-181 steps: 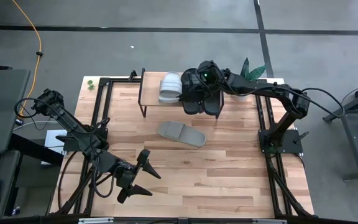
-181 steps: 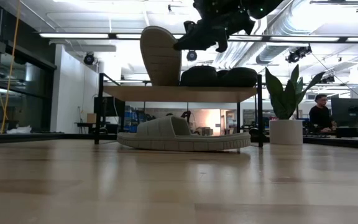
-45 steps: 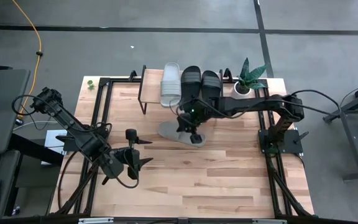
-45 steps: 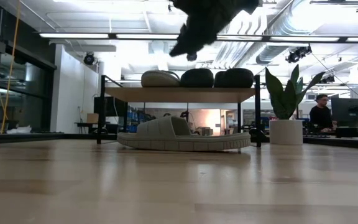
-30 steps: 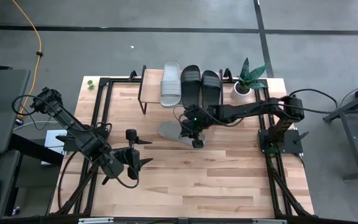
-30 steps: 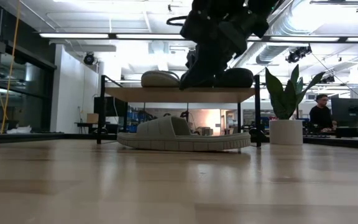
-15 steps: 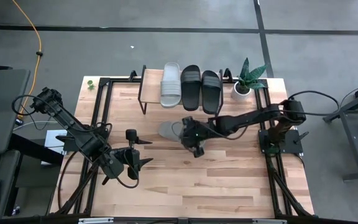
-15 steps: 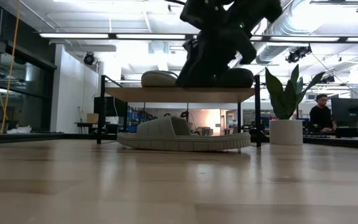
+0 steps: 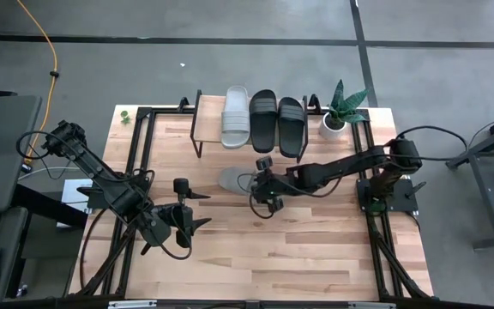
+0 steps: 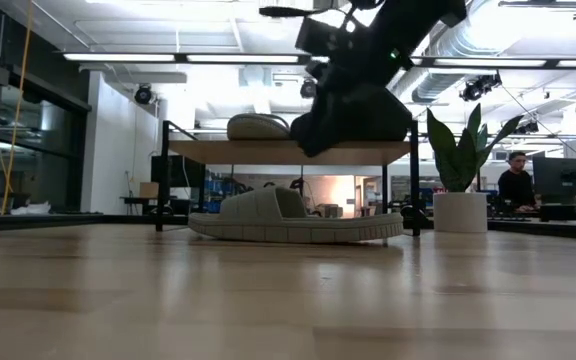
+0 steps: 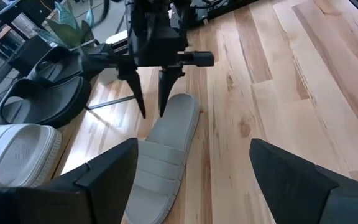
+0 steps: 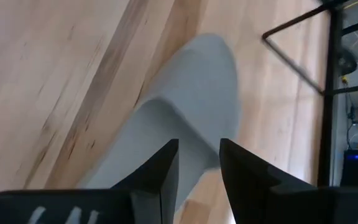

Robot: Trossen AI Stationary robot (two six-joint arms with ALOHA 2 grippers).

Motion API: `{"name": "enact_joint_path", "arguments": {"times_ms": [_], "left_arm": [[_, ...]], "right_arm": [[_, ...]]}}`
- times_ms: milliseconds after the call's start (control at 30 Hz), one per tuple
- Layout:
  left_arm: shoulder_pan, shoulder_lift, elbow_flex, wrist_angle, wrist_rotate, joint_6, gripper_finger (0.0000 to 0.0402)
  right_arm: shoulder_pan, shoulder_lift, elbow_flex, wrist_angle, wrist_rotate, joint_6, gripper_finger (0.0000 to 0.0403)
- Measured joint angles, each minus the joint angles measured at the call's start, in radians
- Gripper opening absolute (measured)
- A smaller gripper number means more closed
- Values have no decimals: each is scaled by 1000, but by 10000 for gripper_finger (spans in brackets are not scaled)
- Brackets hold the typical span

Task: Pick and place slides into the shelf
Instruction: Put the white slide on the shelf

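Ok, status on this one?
Right gripper open above last grey slide on table, not gripping. Three slides on shelf. Left gripper open, parked. Nothing blocking.

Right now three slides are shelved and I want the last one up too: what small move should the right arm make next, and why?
Probably lower the right gripper onto the grey slide and close. Its fingers hang parted above the slide, not yet gripping, and the shelf shows bare board left of the three slides.

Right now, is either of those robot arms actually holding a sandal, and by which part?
No. The right gripper hangs open just above the heel end of the light grey slide on the table, not gripping it. The left gripper waits open, empty.
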Motion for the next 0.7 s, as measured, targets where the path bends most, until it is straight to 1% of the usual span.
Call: {"name": "enact_joint_path", "arguments": {"times_ms": [133, 267, 367, 500, 633, 700], "left_arm": [[0, 0, 0, 4, 0, 1, 298], [0, 0, 0, 12, 0, 14, 298], [0, 0, 0, 14, 0, 16, 298], [0, 0, 0, 14, -1, 17, 298], [0, 0, 0, 14, -1, 17, 298], [0, 0, 0, 14, -1, 19, 298]], "right_arm": [[0, 35, -5, -8, 12, -17, 108], [-7, 75, -5, 35, 93, -29, 108], [-18, 88, -5, 61, 115, -37, 108], [-28, 88, -5, 77, 110, -28, 108], [-24, 88, -5, 67, 57, -43, 108], [-16, 88, -5, 68, 56, -50, 108]]}}
